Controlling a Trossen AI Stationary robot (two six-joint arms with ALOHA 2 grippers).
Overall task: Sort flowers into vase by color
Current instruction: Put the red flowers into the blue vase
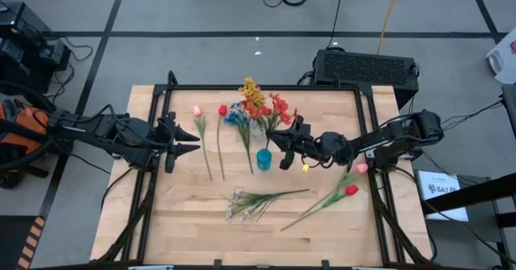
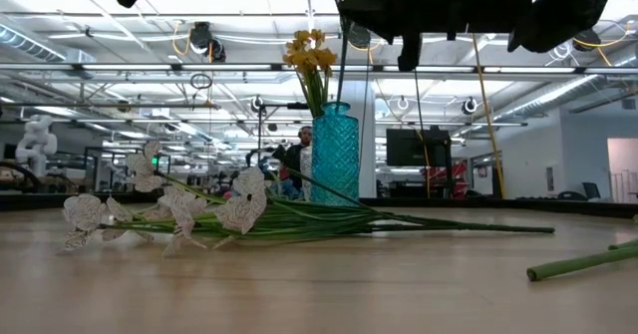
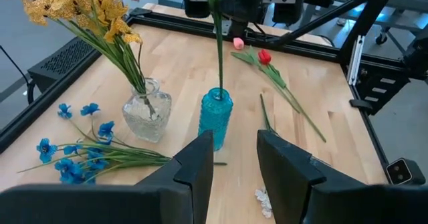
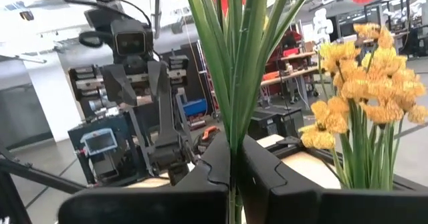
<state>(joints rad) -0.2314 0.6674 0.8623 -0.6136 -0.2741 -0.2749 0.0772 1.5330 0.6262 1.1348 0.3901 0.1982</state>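
- The right gripper (image 1: 284, 147) hangs above the blue vase (image 1: 264, 159) near the table's centre, its fingers clamped together on the green stems of the red spray (image 1: 278, 109), whose stems drop into the vase's mouth.
- In the right wrist view the stems (image 4: 235, 63) rise straight up between the two dark fingers (image 4: 214, 167).
- The left gripper (image 1: 187, 142) waits over the table at about 9 o'clock from the blue vase, its fingers apart and holding nothing.
- The clear glass vase (image 3: 147, 109) stands just beside the blue vase at its 11 o'clock and holds the yellow spray (image 1: 251, 89).
- The blue spray (image 1: 236, 117) lies flat at 10 o'clock from the blue vase.
- Farther toward 9 o'clock lie one red tulip (image 1: 222, 110) and one pink tulip (image 1: 197, 110), side by side.
- The white spray (image 1: 242, 203) lies on the wooden table (image 1: 177, 222) at 6 o'clock from the blue vase.
- Another red tulip (image 1: 351, 190) and pink tulip (image 1: 361, 168) lie at 4 o'clock, near the table's right edge.
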